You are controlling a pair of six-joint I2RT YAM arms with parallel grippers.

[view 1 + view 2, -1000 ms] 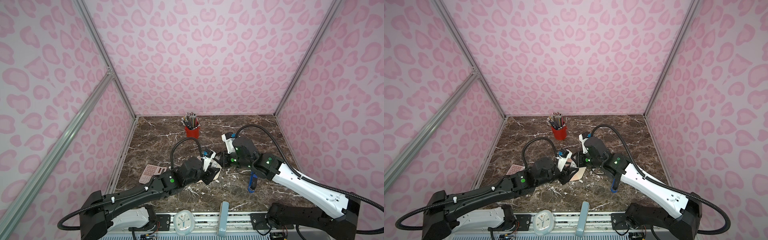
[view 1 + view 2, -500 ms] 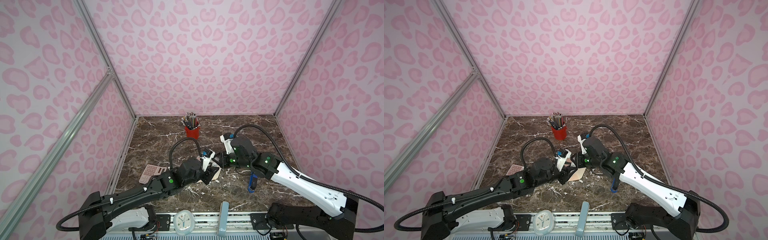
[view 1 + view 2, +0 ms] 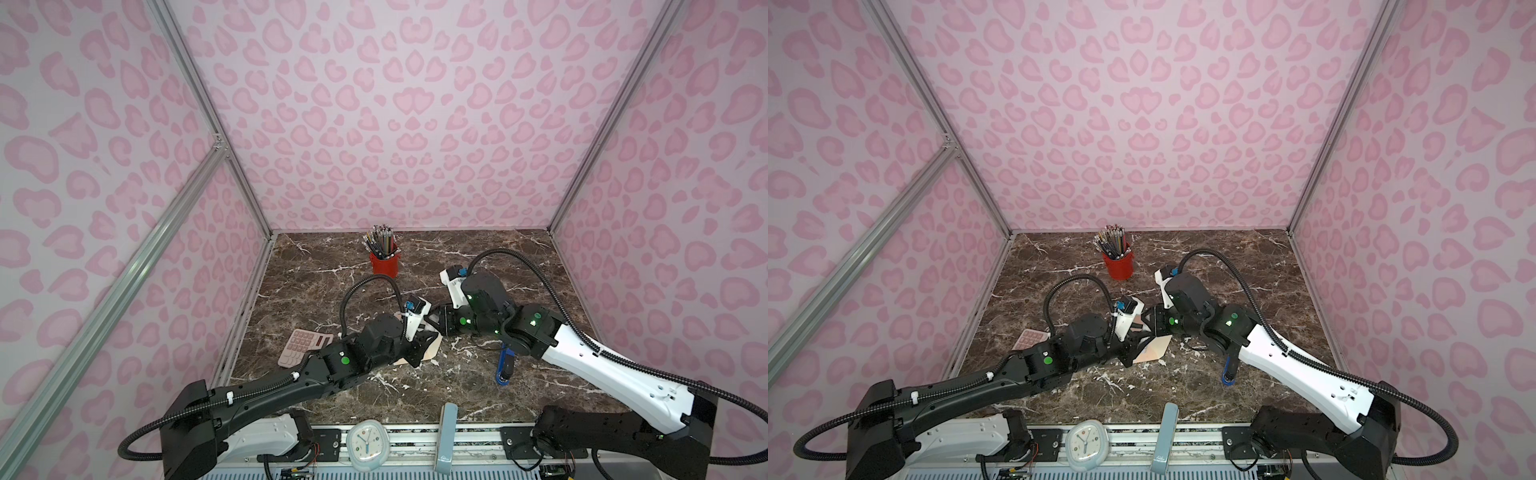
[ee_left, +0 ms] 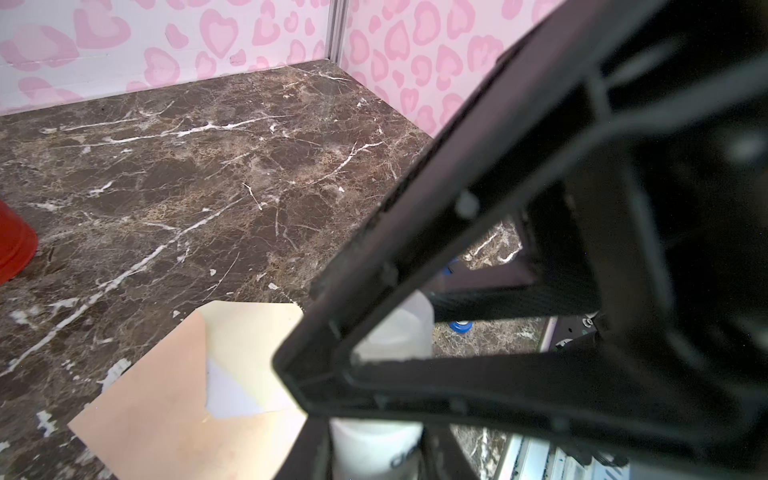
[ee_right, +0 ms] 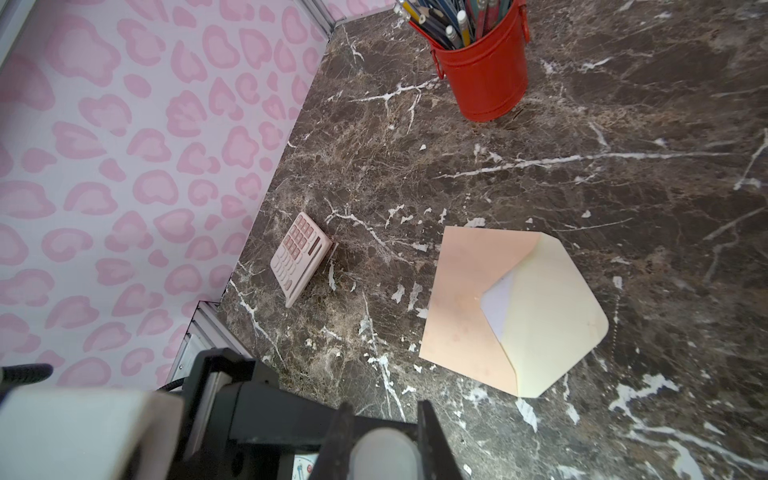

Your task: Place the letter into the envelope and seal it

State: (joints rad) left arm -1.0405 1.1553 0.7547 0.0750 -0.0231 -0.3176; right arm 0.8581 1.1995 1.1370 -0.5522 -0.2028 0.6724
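Right wrist view: fingers point(image 5: 432, 440) of the right gripper point(image 5: 384, 415) pinch a white cylindrical glue stick point(image 5: 382, 453); whether the left gripper point(image 3: 426, 334) also grips it, I cannot tell. Beyond, the white paper letter point(image 5: 498, 307) sits inside the flat peach-pink paper envelope point(image 5: 465, 307), flap open. A crooked left-arm pull could wrench the stick loose.

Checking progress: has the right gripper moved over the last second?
Yes, slightly. In both top views the right gripper has shifted a little to the left, judged against the red pencil cup, which stays put.
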